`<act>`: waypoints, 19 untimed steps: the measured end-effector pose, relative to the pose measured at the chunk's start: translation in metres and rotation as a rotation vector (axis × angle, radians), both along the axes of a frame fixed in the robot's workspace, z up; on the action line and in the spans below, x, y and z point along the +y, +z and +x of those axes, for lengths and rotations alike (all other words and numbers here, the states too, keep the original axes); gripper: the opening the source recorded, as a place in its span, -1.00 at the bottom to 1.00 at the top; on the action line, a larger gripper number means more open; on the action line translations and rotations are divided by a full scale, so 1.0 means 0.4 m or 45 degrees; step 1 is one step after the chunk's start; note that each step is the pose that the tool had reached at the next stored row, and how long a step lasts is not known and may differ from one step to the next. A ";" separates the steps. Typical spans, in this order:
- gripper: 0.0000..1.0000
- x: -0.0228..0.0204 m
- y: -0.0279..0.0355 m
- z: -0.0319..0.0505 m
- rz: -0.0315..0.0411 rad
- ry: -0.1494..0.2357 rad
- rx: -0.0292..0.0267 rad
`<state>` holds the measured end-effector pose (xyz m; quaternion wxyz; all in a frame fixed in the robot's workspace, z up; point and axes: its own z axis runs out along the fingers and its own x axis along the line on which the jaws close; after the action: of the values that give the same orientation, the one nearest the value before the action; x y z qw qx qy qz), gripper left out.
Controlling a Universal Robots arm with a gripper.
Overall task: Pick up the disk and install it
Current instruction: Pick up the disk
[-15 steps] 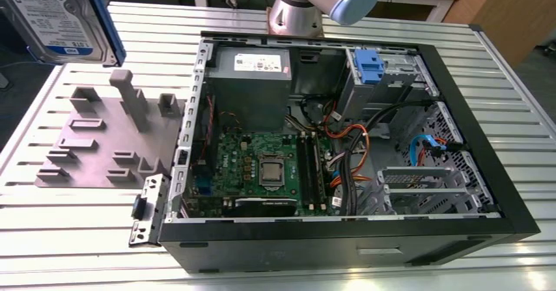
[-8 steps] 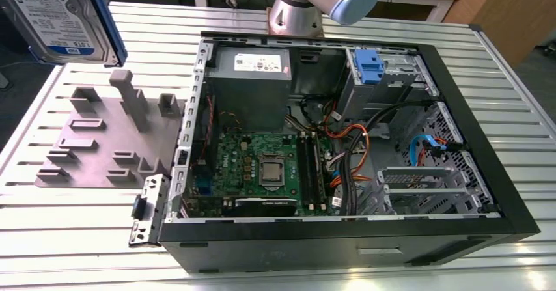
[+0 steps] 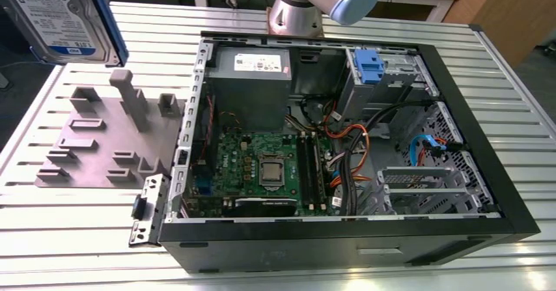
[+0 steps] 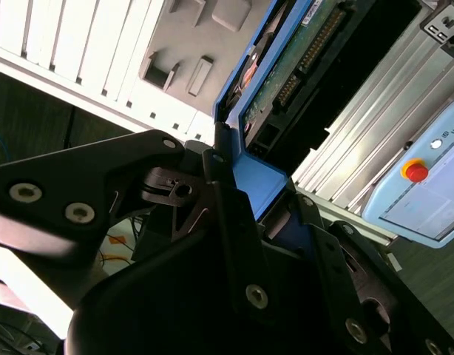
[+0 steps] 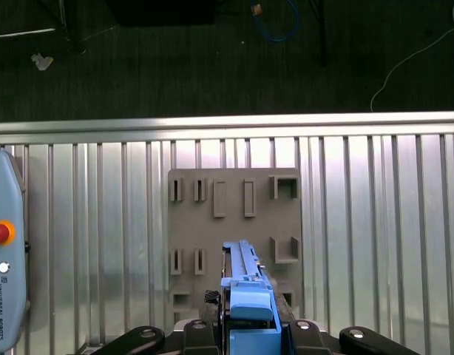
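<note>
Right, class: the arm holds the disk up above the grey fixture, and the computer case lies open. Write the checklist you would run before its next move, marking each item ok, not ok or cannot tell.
1. Grip on the disk: ok, the gripper is shut on its blue rail.
2. Disk clear of the grey fixture: ok, held above it, apart.
3. Computer case open: ok, side off, inside exposed.
4. Drive bay free: cannot tell, a blue latch piece sits at it.
5. Cables out of the way: cannot tell, orange and black ones loop close beside the bay.
</note>
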<state>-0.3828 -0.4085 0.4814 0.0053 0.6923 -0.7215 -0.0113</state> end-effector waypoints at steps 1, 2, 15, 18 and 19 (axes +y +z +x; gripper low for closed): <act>-0.27 0.000 0.000 0.000 0.0000 0.000 0.0000; -0.27 0.000 0.000 0.001 0.0000 0.000 -0.0001; -0.27 0.000 0.000 0.008 0.0000 0.000 0.0000; -0.27 0.000 0.000 0.010 0.0000 0.000 -0.0001; -0.27 0.000 0.000 0.010 0.0000 0.000 0.0000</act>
<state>-0.3787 -0.4085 0.4814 0.0053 0.6923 -0.7215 -0.0112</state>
